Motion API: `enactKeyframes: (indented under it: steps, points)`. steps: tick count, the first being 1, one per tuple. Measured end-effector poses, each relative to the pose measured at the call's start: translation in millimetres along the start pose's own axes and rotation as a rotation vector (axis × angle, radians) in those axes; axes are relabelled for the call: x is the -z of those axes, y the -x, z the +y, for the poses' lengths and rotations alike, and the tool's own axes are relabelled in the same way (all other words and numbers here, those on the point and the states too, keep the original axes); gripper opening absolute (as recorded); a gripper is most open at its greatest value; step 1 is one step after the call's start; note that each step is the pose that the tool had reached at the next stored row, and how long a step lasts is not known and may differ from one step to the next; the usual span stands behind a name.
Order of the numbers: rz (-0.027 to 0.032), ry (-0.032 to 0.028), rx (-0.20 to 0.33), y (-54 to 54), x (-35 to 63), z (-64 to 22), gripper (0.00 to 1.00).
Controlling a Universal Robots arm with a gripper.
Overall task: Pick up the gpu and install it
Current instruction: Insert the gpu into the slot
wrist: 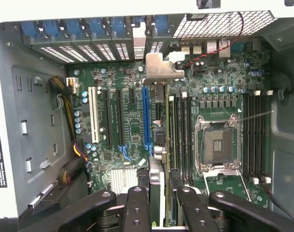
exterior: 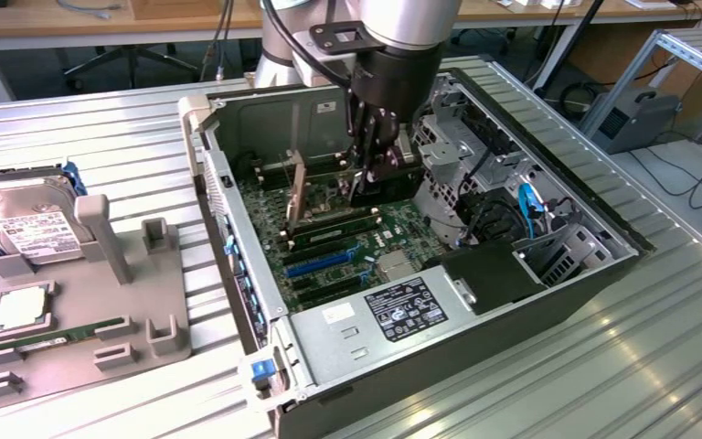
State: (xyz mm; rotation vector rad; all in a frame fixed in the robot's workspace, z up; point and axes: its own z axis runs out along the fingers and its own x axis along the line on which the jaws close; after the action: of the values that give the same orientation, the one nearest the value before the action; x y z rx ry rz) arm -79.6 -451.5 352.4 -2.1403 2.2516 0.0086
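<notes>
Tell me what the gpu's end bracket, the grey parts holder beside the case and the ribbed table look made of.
Silver end bracket of the flat black gpu card: likely bare sheet metal, with a dull sheen and a bent tab. Grey block-shaped parts holder: probably matte plastic, perhaps printed, showing no glare. Ribbed silver table: seemingly aluminium profile with a brushed finish and streaky reflections.

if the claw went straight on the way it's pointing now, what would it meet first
The gpu clamped edge-on in the claw would reach the motherboard first, beside the long blue slot; depth is unclear, so it may already touch.
</notes>
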Motion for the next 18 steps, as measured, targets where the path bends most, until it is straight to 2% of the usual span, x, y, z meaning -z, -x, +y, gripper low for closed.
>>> enactKeyframes:
  steps: [18]
  points:
    - [0.0000,0.0000,0.000,-2.6,-4.6,0.6,0.27]
